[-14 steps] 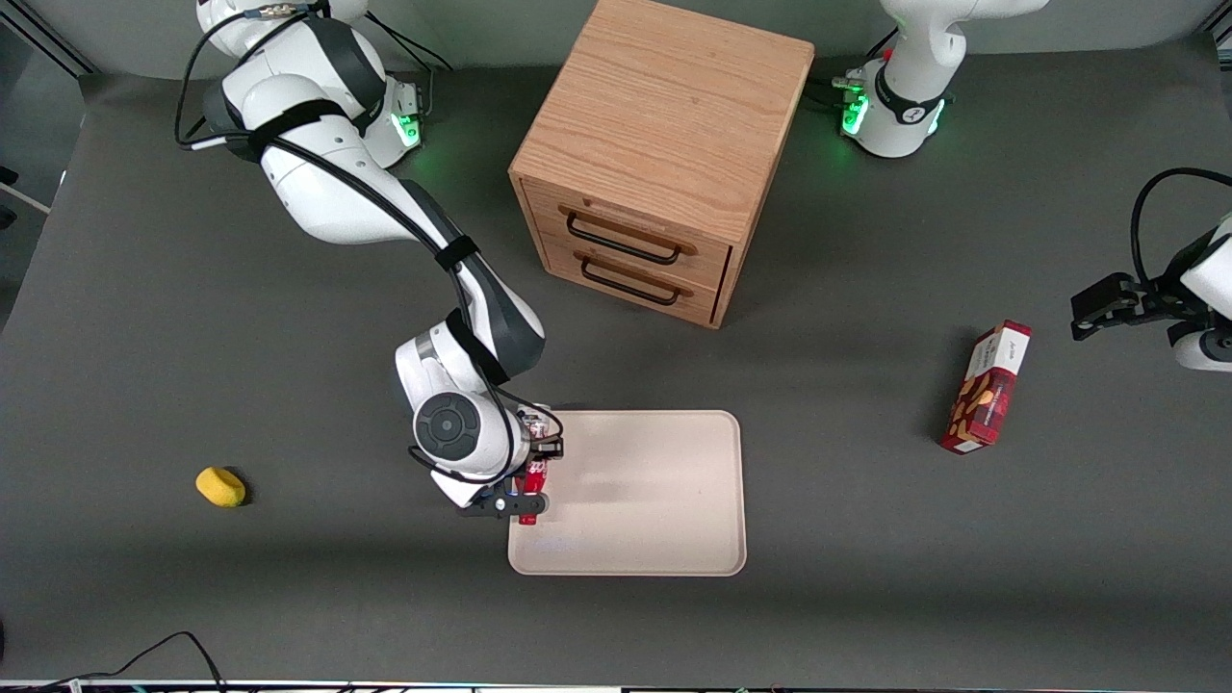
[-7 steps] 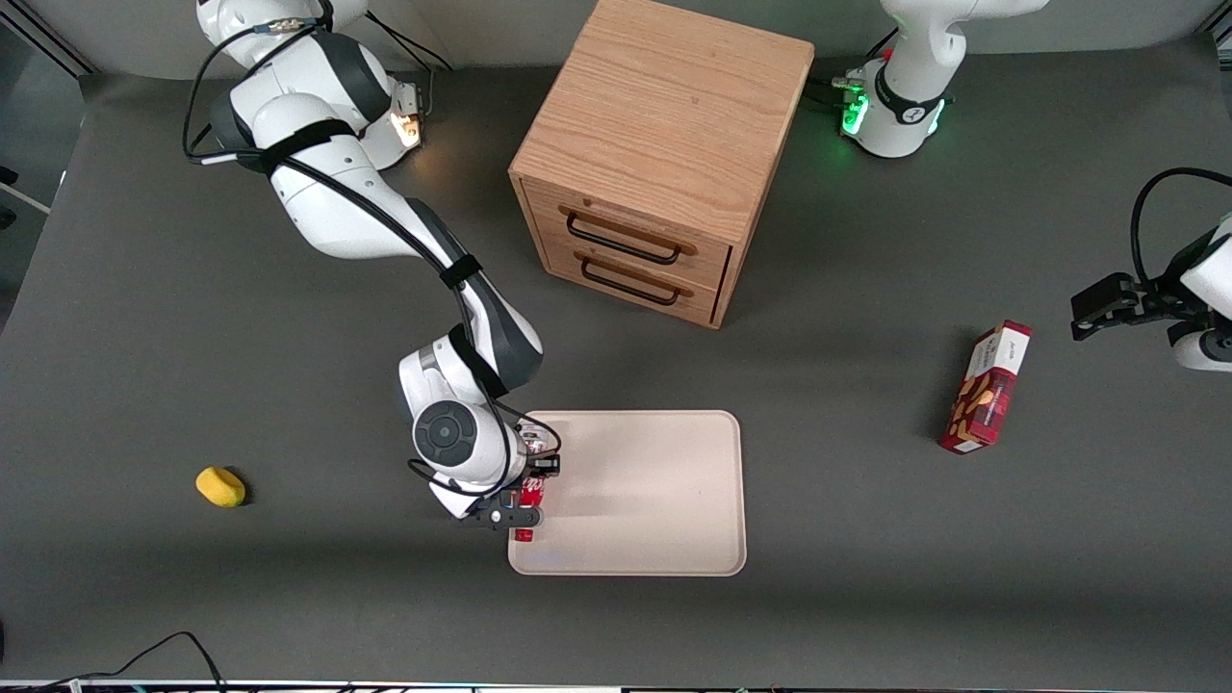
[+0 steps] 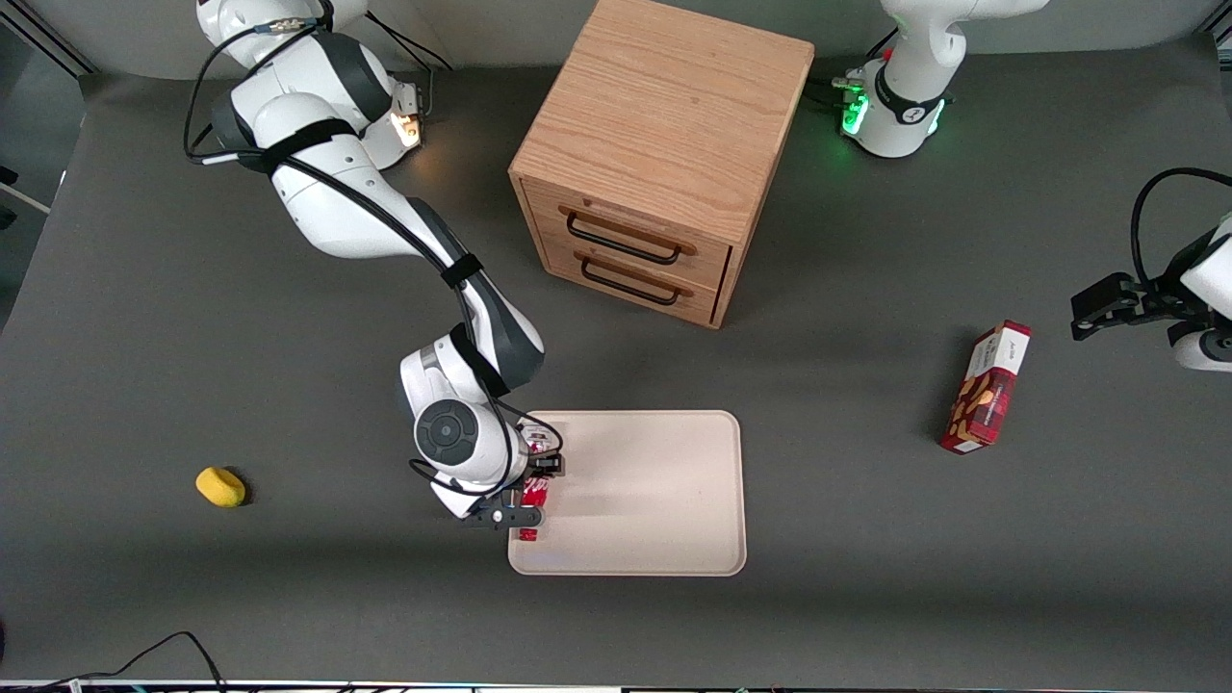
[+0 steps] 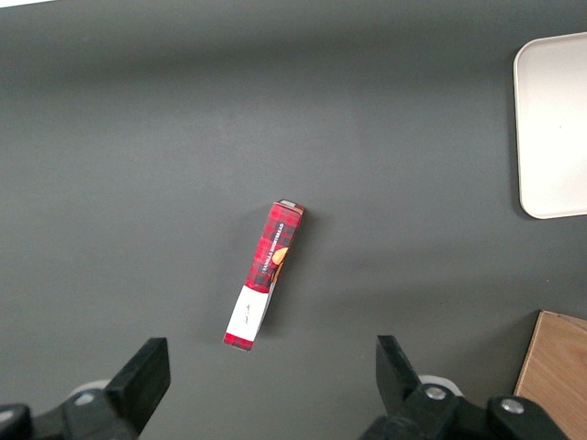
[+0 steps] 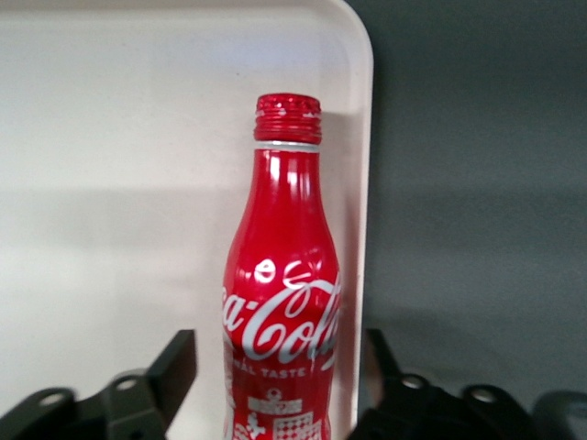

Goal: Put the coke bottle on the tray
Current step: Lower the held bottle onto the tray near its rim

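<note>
The red coke bottle [image 3: 530, 502] lies on the cream tray [image 3: 654, 500], along the tray's edge toward the working arm's end, its cap pointing toward the front camera. My right gripper [image 3: 525, 500] hangs low over it. In the right wrist view the bottle [image 5: 280, 293] lies between my gripper [image 5: 280, 385]. The black fingers [image 5: 176, 368] stand open, with a gap on each side of the bottle. The tray [image 5: 119, 137] lies under the bottle, its rim just beside it. The bottle's base end is hidden.
A wooden two-drawer cabinet [image 3: 664, 144] stands farther from the camera than the tray. A red snack box [image 3: 987, 388] lies toward the parked arm's end, also in the left wrist view [image 4: 266, 275]. A yellow lump [image 3: 219, 486] lies toward the working arm's end.
My gripper and the bottle shifted slightly toward the front camera and the tray's edge one second ago, then stayed almost still. The arm's base light turned from green to orange.
</note>
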`<action>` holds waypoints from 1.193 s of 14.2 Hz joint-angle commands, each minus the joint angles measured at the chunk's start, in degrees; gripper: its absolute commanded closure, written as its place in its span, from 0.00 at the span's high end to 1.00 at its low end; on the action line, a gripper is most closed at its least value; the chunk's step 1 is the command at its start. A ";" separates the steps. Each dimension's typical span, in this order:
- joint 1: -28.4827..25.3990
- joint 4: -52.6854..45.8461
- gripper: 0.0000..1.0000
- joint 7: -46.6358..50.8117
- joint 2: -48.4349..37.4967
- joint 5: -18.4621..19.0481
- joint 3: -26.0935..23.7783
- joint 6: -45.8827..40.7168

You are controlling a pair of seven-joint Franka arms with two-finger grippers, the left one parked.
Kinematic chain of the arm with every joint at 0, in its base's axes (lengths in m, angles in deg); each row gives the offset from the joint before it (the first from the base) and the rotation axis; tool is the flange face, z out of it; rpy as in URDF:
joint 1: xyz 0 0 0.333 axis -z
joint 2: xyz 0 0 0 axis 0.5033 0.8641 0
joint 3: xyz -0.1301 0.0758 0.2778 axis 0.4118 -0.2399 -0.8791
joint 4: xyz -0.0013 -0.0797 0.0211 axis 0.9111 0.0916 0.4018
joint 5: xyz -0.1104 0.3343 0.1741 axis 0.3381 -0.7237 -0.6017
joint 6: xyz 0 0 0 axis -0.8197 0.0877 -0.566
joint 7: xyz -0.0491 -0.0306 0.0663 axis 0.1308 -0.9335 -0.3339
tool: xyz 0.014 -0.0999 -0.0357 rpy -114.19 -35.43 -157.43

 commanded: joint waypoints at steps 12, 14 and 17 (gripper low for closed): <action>-0.73 -1.90 1.00 0.00 0.71 0.55 0.59 -0.28; -0.73 -1.82 1.00 -0.09 0.71 0.55 0.59 -0.37; -0.65 -1.90 1.00 -0.09 0.28 0.55 0.59 -1.77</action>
